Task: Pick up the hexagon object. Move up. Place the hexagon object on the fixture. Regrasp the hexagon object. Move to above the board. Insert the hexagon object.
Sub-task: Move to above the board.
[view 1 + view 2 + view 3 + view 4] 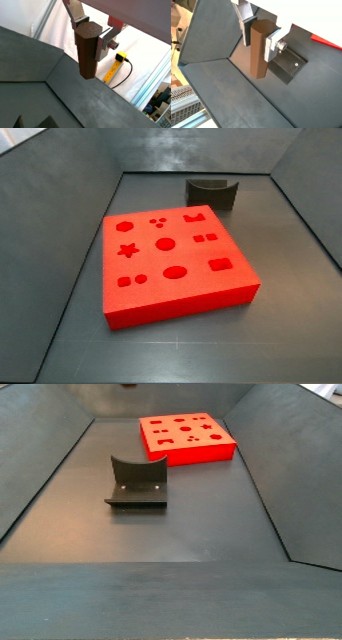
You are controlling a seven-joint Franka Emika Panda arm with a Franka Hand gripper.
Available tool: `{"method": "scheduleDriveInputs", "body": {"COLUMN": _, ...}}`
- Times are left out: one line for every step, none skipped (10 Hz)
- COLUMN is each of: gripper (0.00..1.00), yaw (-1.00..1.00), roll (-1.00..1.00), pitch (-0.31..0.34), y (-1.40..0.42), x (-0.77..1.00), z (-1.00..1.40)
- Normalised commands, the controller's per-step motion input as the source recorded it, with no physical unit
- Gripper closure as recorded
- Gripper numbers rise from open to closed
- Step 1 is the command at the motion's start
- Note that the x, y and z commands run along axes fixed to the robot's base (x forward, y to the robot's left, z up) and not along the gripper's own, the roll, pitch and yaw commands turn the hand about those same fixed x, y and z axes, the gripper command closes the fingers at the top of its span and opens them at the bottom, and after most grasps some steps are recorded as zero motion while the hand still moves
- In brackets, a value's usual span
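The hexagon object (87,50) is a dark brown peg with flat faces, and it sits upright between the two silver fingers (75,11) of the gripper (92,30), which are clenched on its upper part — its lower end hangs free, high above the dark grey floor (244,107). Both wrist views show this same grasp, with the peg (260,47) longer than the finger plates. In a wrist view the fixture (290,64) lies on the floor below the gripper, and a red corner of the board (326,40) appears just beyond it. Neither side view shows the gripper, and only the tip of the peg shows at the top edge of one. There the fixture (136,481) stands alone on its base plate, its curved notch on top, well apart from the board (174,263) — a flat red block with cut-out holes.
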Motion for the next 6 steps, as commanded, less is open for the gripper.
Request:
{"method": "scheduleDriveInputs", "body": {"gripper": 1.0, "yaw": -0.07, "roll": -1.0, "pitch": -0.054, "y": -1.0, "x": -0.64, "z": 0.21}}
{"method": "scheduleDriveInputs", "body": {"gripper": 1.0, "yaw": -0.07, "roll": -1.0, "pitch": -0.061, "y": -1.0, "x": -0.64, "z": 0.19}}
{"method": "scheduleDriveInputs", "body": {"gripper": 1.0, "yaw": -0.07, "roll": -1.0, "pitch": -0.084, "y": -1.0, "x": -0.69, "z": 0.21}}
{"method": "scheduleDriveInputs", "body": {"gripper": 1.0, "yaw": -0.07, "roll": -1.0, "pitch": -0.096, "y": -1.0, "x": -0.71, "z": 0.19}}
{"method": "scheduleDriveInputs", "body": {"gripper": 1.0, "yaw": -0.08, "roll": -1.0, "pitch": -0.112, "y": -1.0, "x": -0.75, "z": 0.21}}
{"method": "scheduleDriveInputs", "body": {"gripper": 1.0, "yaw": -0.08, "roll": -1.0, "pitch": -0.118, "y": -1.0, "x": -0.78, "z": 0.21}}
